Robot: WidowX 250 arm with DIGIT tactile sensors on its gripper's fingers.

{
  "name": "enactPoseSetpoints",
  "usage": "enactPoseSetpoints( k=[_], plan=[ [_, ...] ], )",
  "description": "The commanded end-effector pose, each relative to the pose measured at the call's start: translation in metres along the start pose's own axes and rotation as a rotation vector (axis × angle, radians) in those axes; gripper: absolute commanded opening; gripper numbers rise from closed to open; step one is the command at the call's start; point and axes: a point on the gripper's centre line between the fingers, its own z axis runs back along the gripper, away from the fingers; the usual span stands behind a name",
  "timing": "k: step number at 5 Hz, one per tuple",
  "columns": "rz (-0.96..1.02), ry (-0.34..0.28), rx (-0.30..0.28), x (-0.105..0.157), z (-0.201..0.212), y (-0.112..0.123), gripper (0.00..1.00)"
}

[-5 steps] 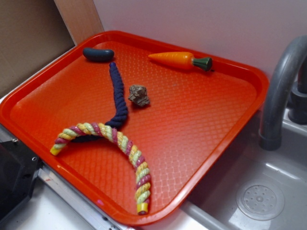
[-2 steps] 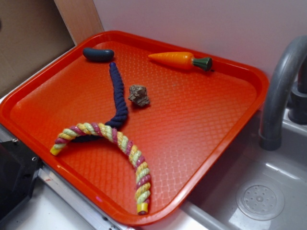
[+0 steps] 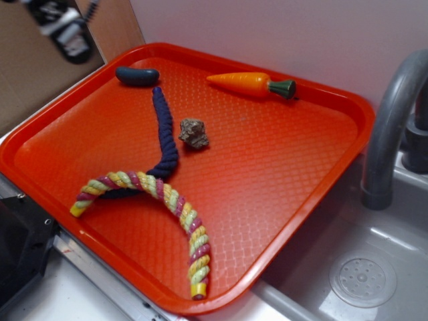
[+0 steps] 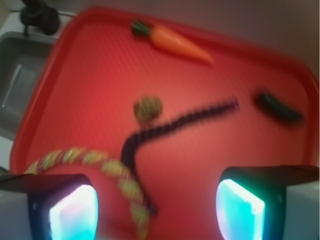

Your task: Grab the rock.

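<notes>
1. Writing: no brand, label or lettering can be read on anything in either view; the wrist view is motion-blurred.
2. Gripper (image 4: pixel 157 200): in the wrist view its two fingers sit at the bottom corners of the frame, wide apart, with nothing between them. Jaws spread open and empty. Both inner pads (image 4: pixel 72 212) glow pale cyan.
3. In the exterior view the gripper (image 3: pixel 63 27) shows only as a blurred black-and-white shape at the top left corner, above and outside the tray's far-left rim.
4. Rock (image 3: pixel 194 132): lumpy and brown-grey, it lies on the red tray (image 3: pixel 281 174) near the middle, slightly toward the far-left side. Nothing holds it.
5. Rock versus jaws: in the wrist view the rock (image 4: pixel 148 108) lies well ahead of the fingers, roughly on the line midway between them, a little toward the left finger. No contact.
6. Neighbours: a dark blue rope (image 3: pixel 164 137) runs just beside the rock on its left; I cannot tell whether they touch. A multicoloured rope (image 3: pixel 175 204) arcs across the near part of the tray, crossing the blue rope's lower end.
7. A toy carrot (image 3: pixel 251 84) lies near the far rim, well apart from the rock. A dark oblong object (image 3: pixel 137 75) sits at the far-left corner.
8. A grey tap (image 3: pixel 391 120) and sink (image 3: pixel 364 277) stand to the right of the tray.
</notes>
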Motion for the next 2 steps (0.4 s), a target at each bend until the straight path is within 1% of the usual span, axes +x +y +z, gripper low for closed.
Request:
enactPoseSetpoints(
  k=[1, 2],
  plan=[
    [-0.179, 0.007, 0.039, 0.04, -0.048, -0.004, 1.0],
    [-0.231, 0.061, 0.026, 0.04, -0.071, -0.018, 1.0]
  ],
)
